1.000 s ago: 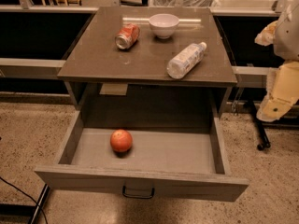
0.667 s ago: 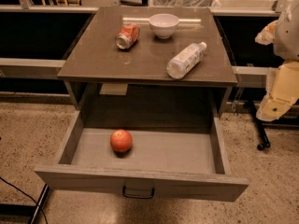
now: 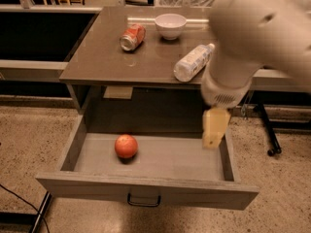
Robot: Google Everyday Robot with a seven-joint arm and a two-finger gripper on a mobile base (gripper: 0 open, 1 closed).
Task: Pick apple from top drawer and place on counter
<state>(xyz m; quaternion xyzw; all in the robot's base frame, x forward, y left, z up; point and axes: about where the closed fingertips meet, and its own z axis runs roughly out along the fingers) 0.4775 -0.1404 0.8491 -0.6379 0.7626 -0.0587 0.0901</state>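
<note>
One white robot arm fills the upper right, blurred, and covers the right edge of the table. One table is in view, square and grey-brown, with a slight gloss. Below it one top drawer stands pulled fully out, wide, shallow and grey, its floor open from above.

Three things lie on the table. One clear plastic bottle is on its side near the front right, its base close to the front edge and its label too blurred to read. One white bowl stands upright at the back centre. One crushed red-and-white can lies on its side to the bowl's left, its lettering unreadable. The table's front left part is bare.

One apple, red-orange, rests on the drawer floor left of centre, apart from all four walls, with bare floor to its right.

One gripper, pale yellow, hangs from the arm over the drawer's right side near the right wall, well apart from the apple. Whether its jaws are open or closed cannot be told.

One pale card sits under the table's front edge, nothing on it legible. One small dark pull handle sits at the middle of the drawer front.
</note>
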